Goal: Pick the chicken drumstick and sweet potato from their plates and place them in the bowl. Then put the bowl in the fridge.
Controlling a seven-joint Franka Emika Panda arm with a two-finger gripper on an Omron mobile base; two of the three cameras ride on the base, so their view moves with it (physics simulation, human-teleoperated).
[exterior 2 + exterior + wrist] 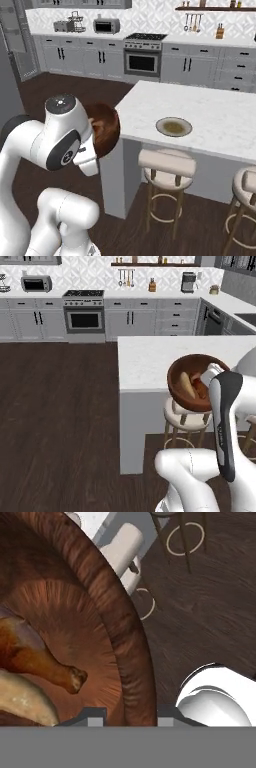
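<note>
Reddish-brown wood grain marks the deep round bowl (192, 383), which we carry in the air off the near edge of the white stone island counter (150, 363), nearer to us than the round cream-topped stool (186, 415). In the hand view, the small dark gripper (131, 716) sits at the bowl's rim, with the rim wall between the 2 finger tips, so we judge the fingers to be pinching that rim.

Both foods are in the bowl: the reddish-brown roasted chicken drumstick (37, 657), bone end toward the rim, and beside it the pale tan oblong sweet potato (22, 699). The round grey-beige plate with a brownish centre (173, 126) lies bare on the counter.

We judge step 1, loading the bowl, as complete, and step 2, transport to the fridge, as in hand. The bowl looks tilted in the left base view, with its opening turned toward the camera.

The next move calls for:
- a firm rim grip;
- a level bowl, so that neither food slides out;
- a drive of the base toward the fridge.
</note>
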